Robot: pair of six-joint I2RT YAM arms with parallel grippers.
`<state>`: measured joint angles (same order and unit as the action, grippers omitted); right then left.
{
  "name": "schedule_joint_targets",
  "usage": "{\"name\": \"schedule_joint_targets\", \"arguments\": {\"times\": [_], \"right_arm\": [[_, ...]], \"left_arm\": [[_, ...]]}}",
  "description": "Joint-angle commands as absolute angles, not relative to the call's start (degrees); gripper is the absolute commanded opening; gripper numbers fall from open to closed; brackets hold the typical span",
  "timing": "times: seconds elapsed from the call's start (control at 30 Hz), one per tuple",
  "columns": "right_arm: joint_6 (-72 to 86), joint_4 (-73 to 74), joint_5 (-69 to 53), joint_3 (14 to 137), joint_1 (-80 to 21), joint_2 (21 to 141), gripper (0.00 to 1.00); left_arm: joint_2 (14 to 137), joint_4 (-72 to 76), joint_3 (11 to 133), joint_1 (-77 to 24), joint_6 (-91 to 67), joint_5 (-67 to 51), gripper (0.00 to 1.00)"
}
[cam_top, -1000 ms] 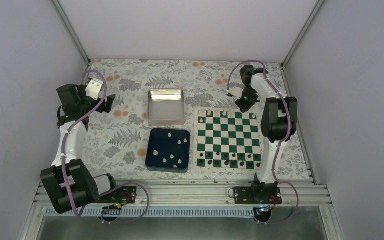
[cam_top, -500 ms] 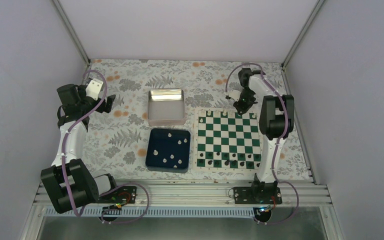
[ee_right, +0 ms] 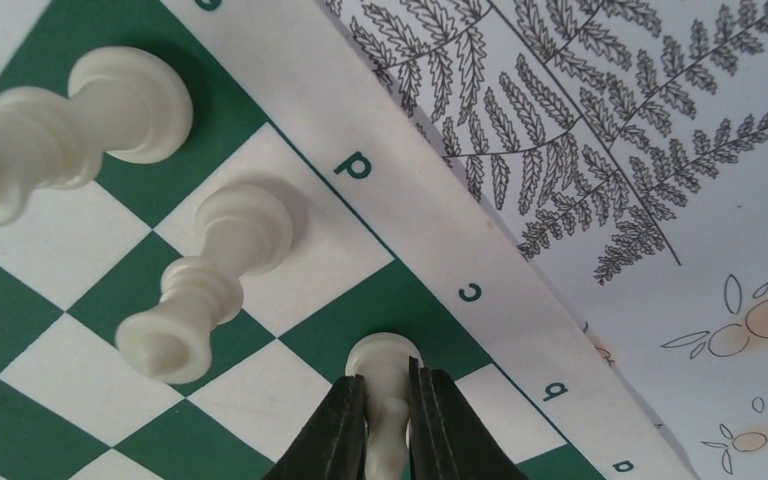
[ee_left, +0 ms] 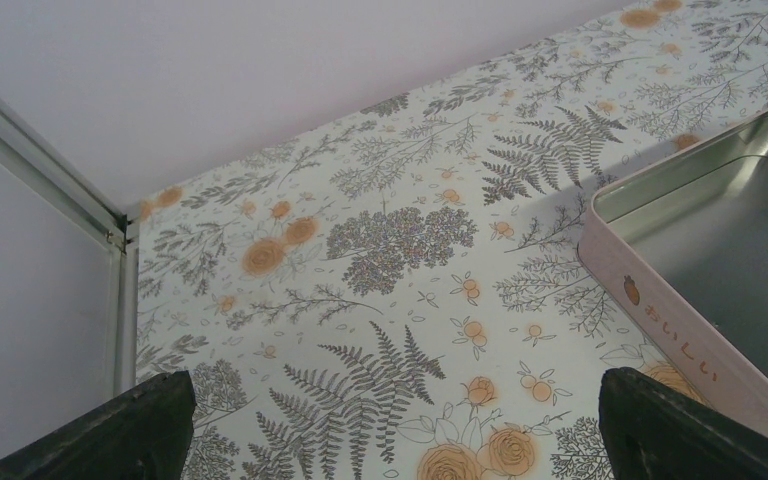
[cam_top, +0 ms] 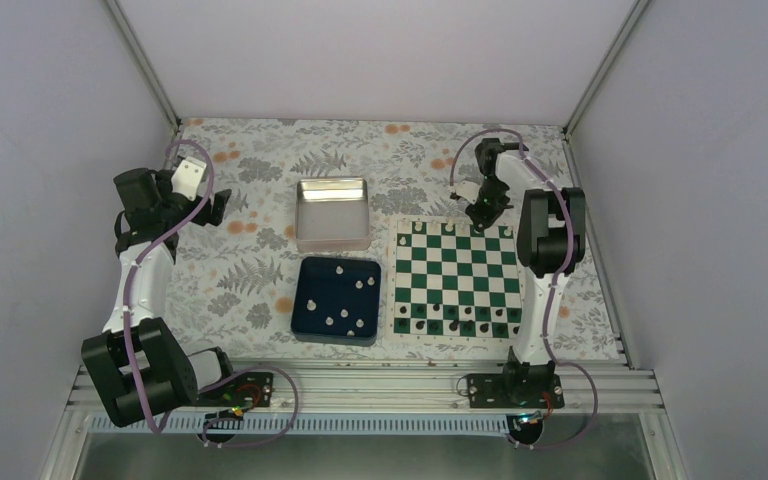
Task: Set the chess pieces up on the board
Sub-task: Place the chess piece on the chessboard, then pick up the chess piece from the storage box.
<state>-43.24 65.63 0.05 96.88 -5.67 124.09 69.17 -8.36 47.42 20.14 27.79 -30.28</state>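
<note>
Your right gripper (ee_right: 388, 388) is pinched on a white chess piece (ee_right: 384, 358), standing on a green edge square of the board (ee_right: 415, 228) by the "c". Two more white pieces (ee_right: 222, 275) stand at its 10 o'clock. Your left gripper (ee_left: 388, 420) is spread wide and empty, with the metal tin (ee_left: 730, 230) at 3 o'clock. Others lie in the blue tray (cam_top: 305, 285), at the board's 9 o'clock.

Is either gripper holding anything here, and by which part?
The right gripper pinches a white chess piece by its narrow stem, above the base. The left gripper is open and holds nothing.
</note>
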Motion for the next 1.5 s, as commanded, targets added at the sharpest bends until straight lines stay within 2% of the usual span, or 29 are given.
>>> {"name": "schedule_joint_targets", "arguments": {"times": [0.0, 0.13, 0.2, 0.37, 0.53, 0.87, 1.1, 1.47], "right_arm": [[-44.0, 65.3, -1.0, 97.2, -6.2, 124.8, 0.11], [-43.9, 65.0, -0.9, 96.8, -6.3, 124.6, 0.16], [-43.9, 65.2, -1.0, 96.8, -6.2, 124.3, 0.25], [-43.7, 66.5, -1.0, 98.2, -6.2, 121.2, 0.4], [-42.8, 68.6, -0.4, 100.5, -10.2, 115.6, 0.45], [-38.6, 69.4, -0.3, 106.0, -36.7, 114.8, 0.48], [-40.0, 61.9, -5.3, 104.4, -53.0, 116.6, 0.48], [-40.9, 58.2, -10.5, 108.2, -60.6, 125.9, 0.5]], "left_arm": [[69.1, -7.8, 47.7, 20.5, 27.7, -31.3, 1.0], [69.1, -7.8, 47.7, 20.5, 27.8, -31.3, 1.0], [69.1, -7.9, 47.7, 20.5, 27.8, -31.4, 1.0], [69.1, -8.2, 47.8, 20.5, 27.9, -31.4, 1.0], [69.1, -7.8, 47.7, 20.5, 27.9, -31.5, 1.0], [68.6, -7.8, 47.6, 20.5, 27.6, -31.1, 1.0], [68.8, -7.7, 47.7, 20.5, 27.5, -31.4, 1.0], [68.5, -7.5, 47.4, 20.5, 27.6, -31.2, 1.0]]}}
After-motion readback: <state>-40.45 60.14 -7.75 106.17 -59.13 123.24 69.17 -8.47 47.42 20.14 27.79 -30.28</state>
